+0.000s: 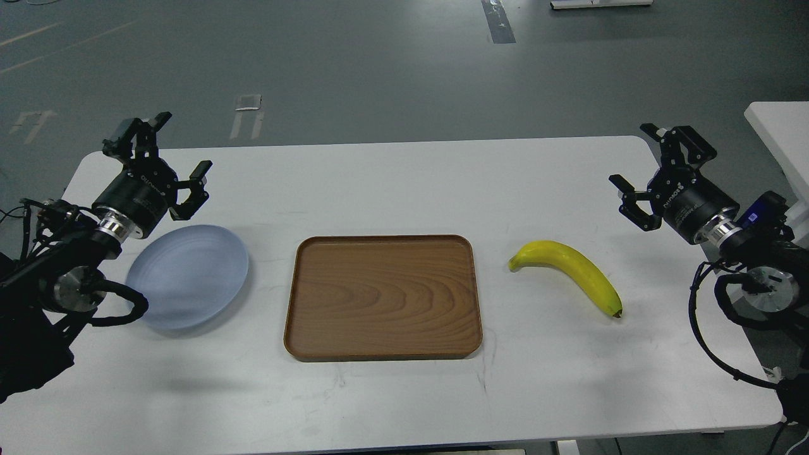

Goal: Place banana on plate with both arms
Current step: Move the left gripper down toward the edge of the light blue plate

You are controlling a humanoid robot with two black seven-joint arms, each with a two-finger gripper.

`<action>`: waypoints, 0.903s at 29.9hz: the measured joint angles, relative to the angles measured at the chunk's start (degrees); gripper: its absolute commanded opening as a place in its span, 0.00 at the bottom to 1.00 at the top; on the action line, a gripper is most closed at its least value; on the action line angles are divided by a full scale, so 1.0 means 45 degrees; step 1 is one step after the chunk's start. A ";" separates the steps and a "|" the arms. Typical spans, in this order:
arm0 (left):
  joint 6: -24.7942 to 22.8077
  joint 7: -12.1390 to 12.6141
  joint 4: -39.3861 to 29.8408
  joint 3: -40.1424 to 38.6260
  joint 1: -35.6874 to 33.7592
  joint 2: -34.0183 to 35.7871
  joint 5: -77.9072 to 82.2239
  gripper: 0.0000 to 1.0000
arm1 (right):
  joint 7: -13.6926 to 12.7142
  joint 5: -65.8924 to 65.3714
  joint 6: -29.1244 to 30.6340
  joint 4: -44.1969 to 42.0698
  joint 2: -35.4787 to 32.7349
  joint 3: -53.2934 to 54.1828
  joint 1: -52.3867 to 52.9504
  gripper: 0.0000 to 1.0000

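A yellow banana (569,272) lies on the white table (392,183), right of the tray, greenish stem toward the tray and dark tip toward the front right. A pale blue plate (187,276) sits at the left, empty. My left gripper (180,151) hangs open and empty above the table just behind the plate's far left rim. My right gripper (638,158) hangs open and empty above the table's right end, behind and to the right of the banana.
A rectangular brown wooden tray (382,297), empty, lies in the middle between plate and banana. Another white table's corner (780,126) stands off the right edge. Grey floor lies beyond the far edge.
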 measured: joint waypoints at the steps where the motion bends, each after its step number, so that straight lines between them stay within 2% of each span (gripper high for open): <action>1: 0.0000 -0.0049 -0.0037 0.0001 -0.0014 -0.0031 0.0001 1.00 | 0.0000 -0.0002 0.0000 0.0005 0.0019 -0.0005 0.0000 1.00; 6: 0.0000 -0.0354 -0.0157 0.0003 -0.0349 0.0031 0.0154 1.00 | 0.0000 -0.0009 0.0000 0.0010 0.0067 -0.0012 0.0028 1.00; 10: 0.0000 -0.0447 -0.0460 0.0003 -0.1116 0.0784 0.1728 1.00 | 0.0000 -0.0009 0.0000 -0.0012 0.0070 -0.0013 0.0052 1.00; 15: -0.0001 -0.0459 -0.3306 -0.0018 -0.1408 0.3153 0.6828 1.00 | 0.0000 -0.0010 0.0000 -0.0011 0.0134 -0.0013 0.0052 1.00; 20: -0.0005 -0.0460 -0.5442 -0.0024 -0.1385 0.4707 1.1894 1.00 | 0.0000 -0.0010 0.0000 -0.0012 0.0152 -0.0023 0.0053 1.00; 23: 0.0169 -0.0461 -0.5805 0.0081 -0.1222 0.5103 1.4962 1.00 | 0.0000 -0.0010 0.0000 -0.0025 0.0181 -0.0030 0.0091 1.00; 27: 0.1563 -0.0462 -0.5268 0.1259 -0.1086 0.5281 1.8322 1.00 | 0.0000 -0.0028 0.0000 -0.0015 0.0327 -0.0032 0.0151 1.00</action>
